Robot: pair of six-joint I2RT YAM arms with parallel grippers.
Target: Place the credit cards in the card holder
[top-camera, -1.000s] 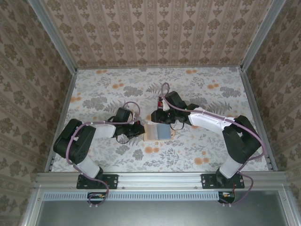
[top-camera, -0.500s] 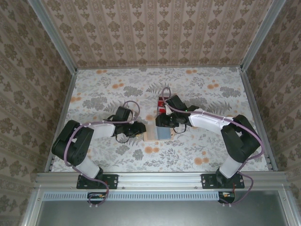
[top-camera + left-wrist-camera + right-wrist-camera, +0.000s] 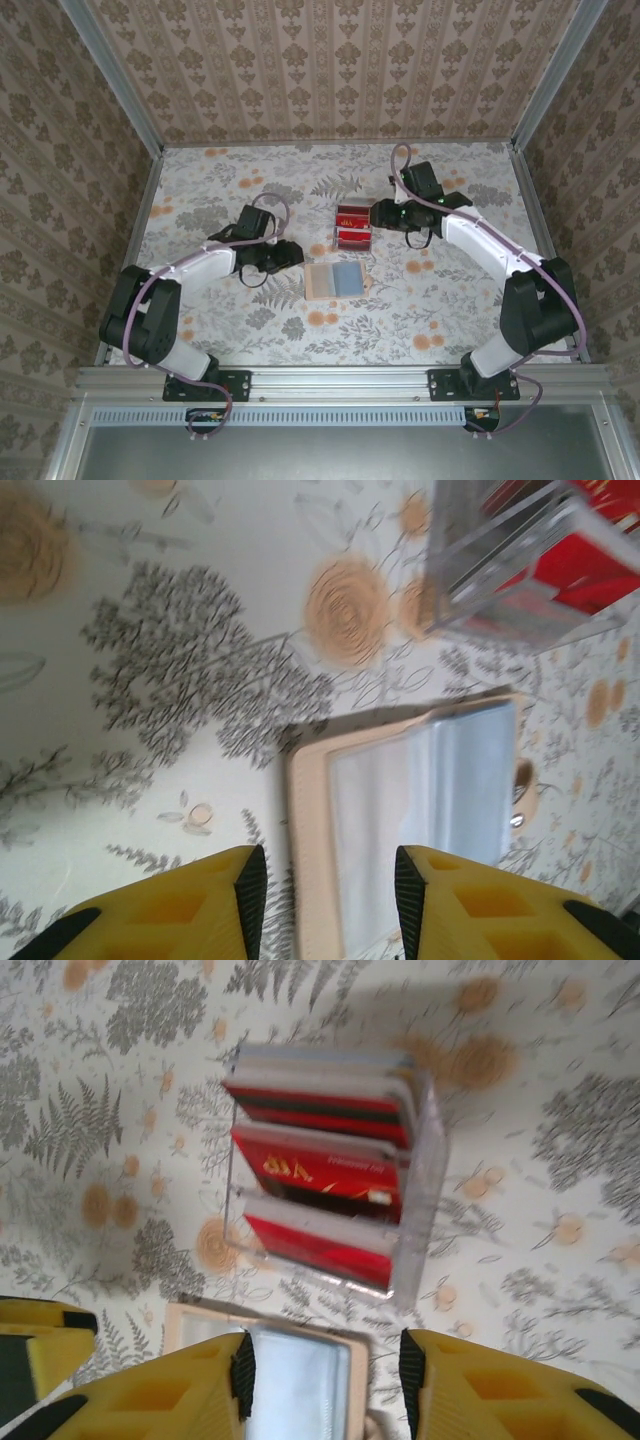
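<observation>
The card holder [image 3: 335, 279] lies open and flat at mid-table, tan-bordered with clear pockets; it also lies under my fingers in the left wrist view [image 3: 305, 850] and the right wrist view [image 3: 300, 1380]. Red credit cards [image 3: 350, 228] stand in a clear rack just beyond it, and the right wrist view shows them in tiers [image 3: 320, 1165]. My left gripper [image 3: 296, 254] hovers at the holder's left edge, open and empty [image 3: 325, 890]. My right gripper [image 3: 375, 216] is right of the card rack, open and empty [image 3: 325, 1380].
The clear plastic rack [image 3: 425, 1190] holding the cards has upright walls, seen also at the top right of the left wrist view [image 3: 470, 570]. The floral tablecloth [image 3: 230, 190] has metal rails and papered walls around it. The left gripper's yellow finger [image 3: 30, 1345] shows at the right wrist view's lower left.
Both grippers have drawn back from the holder. The right one rose and swung to the far right beside the card rack. The left one opened and rose toward the back of the table.
</observation>
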